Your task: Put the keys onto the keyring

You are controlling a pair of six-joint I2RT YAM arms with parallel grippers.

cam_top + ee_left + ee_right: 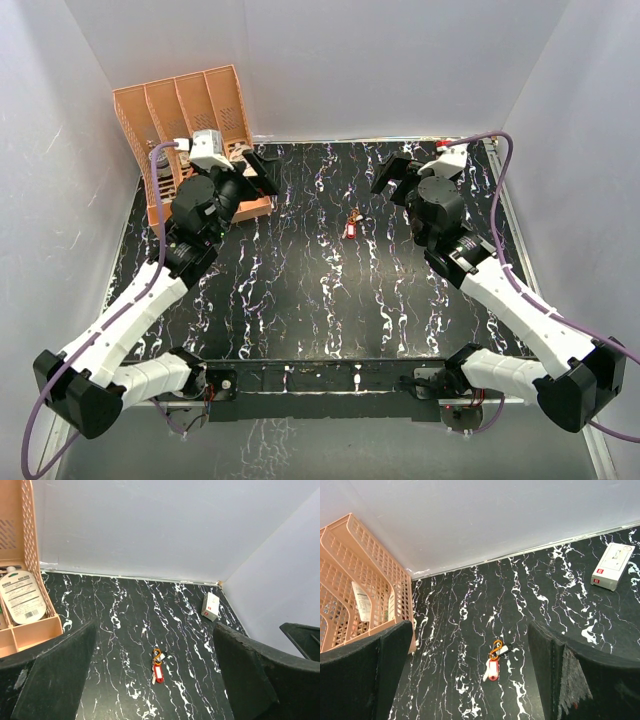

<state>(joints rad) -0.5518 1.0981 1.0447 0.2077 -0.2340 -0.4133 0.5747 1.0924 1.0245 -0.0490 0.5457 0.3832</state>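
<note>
The keys and keyring lie in one small bundle on the black marbled table [300, 300], at the far middle between both arms. The orange keyring [158, 655] touches the red-headed key [159, 673], and the silver key [153, 678] lies along the red one's left side. In the right wrist view the keyring [495, 649] sits above the red-headed key [492, 669] and the silver key [485, 674]. Whether the keys hang on the loop I cannot tell. My left gripper [155, 627] and right gripper [470, 626] hover raised on either side of the bundle [352, 225], both open and holding nothing.
An orange mesh file rack [190, 110] stands at the far left corner with a white bottle [20, 597] in it, close to my left gripper. A small white box [612, 565] lies near the back wall on the right.
</note>
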